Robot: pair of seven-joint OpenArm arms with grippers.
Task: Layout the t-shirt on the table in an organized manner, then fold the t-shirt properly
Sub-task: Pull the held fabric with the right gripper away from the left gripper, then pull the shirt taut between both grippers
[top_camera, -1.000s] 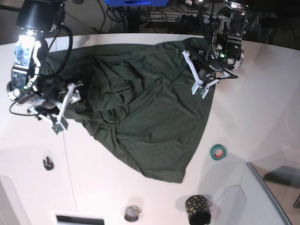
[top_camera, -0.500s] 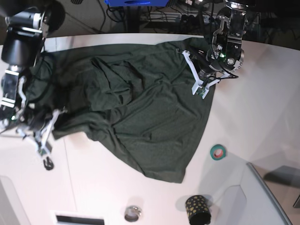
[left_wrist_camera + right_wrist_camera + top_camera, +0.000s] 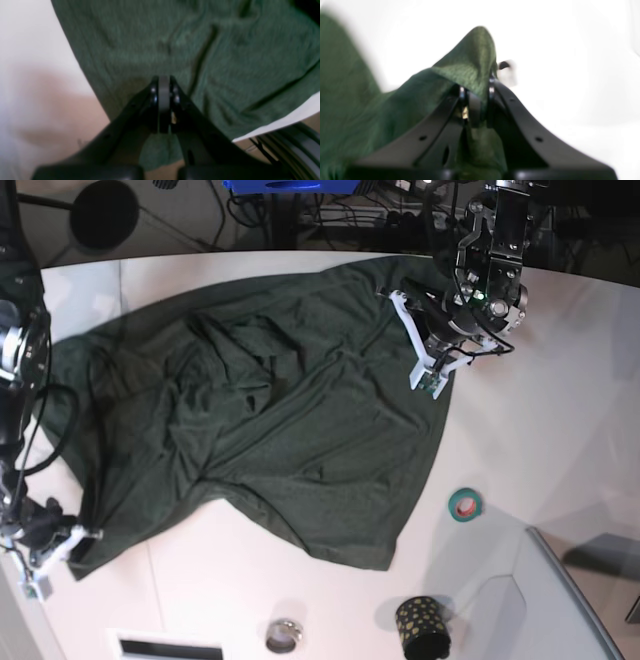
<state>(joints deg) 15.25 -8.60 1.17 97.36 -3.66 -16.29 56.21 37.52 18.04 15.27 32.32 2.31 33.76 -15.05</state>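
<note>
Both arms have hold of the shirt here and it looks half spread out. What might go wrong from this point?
1. The right gripper pinches only a small tip of the t-shirt; a harder pull may slip it free.
2. That gripper sits near the table edge, so the cloth could drag off it.
3. Creases remain bunched in the middle; folding now would trap them. The left gripper is shut on the far edge.

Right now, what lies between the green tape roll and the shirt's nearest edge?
Only bare white table, in the base view. The tape roll sits apart from the t-shirt; nothing lies between them.
</note>
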